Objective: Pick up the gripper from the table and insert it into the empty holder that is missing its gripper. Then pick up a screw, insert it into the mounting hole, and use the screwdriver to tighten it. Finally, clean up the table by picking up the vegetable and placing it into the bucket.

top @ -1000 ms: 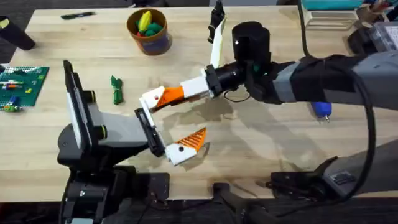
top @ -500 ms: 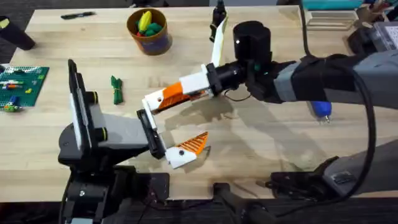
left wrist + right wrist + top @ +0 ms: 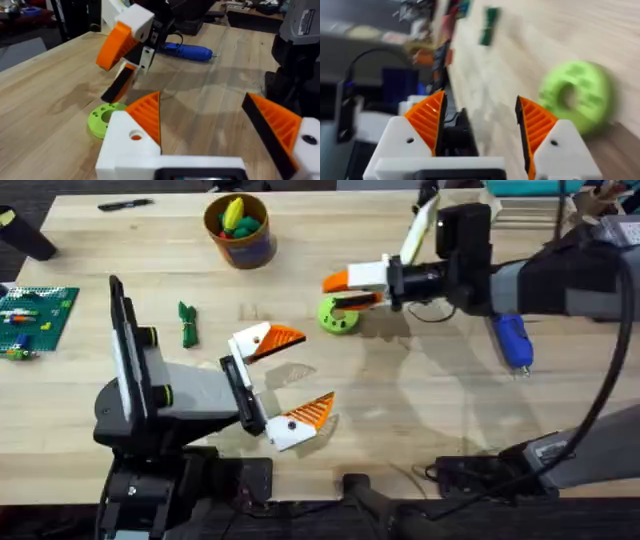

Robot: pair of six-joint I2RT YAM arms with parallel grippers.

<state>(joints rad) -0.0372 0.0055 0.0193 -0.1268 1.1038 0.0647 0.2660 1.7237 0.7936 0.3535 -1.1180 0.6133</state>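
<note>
Keeping left gripper (image 3: 277, 378) spread wide and empty, low over the table (image 3: 420, 410), likely to present the holder (image 3: 243, 342) for work from the other side. Judging the gripper (image 3: 280, 338) seated on that holder, orange wedge pointing toward mid-table. Showing an open mounting hole (image 3: 135, 135) in the white base, so probably no screw in yet. Can't make out any loose screw.

Holding right gripper (image 3: 345, 290) moderately open, nothing between the pads, just above the lime disc (image 3: 338, 316), clear of the left arm. Probably placed there to give room and to turn toward the screw step.

Lying near the right arm, partly under its forearm: screwdriver (image 3: 512, 340), untouched, within easy reach. Resting left of the left gripper, well apart from the bucket (image 3: 239, 232) at the far edge: vegetable (image 3: 187, 323), cleanup not yet done. Already sitting in the bucket: a yellow-green toy (image 3: 236, 216).
</note>
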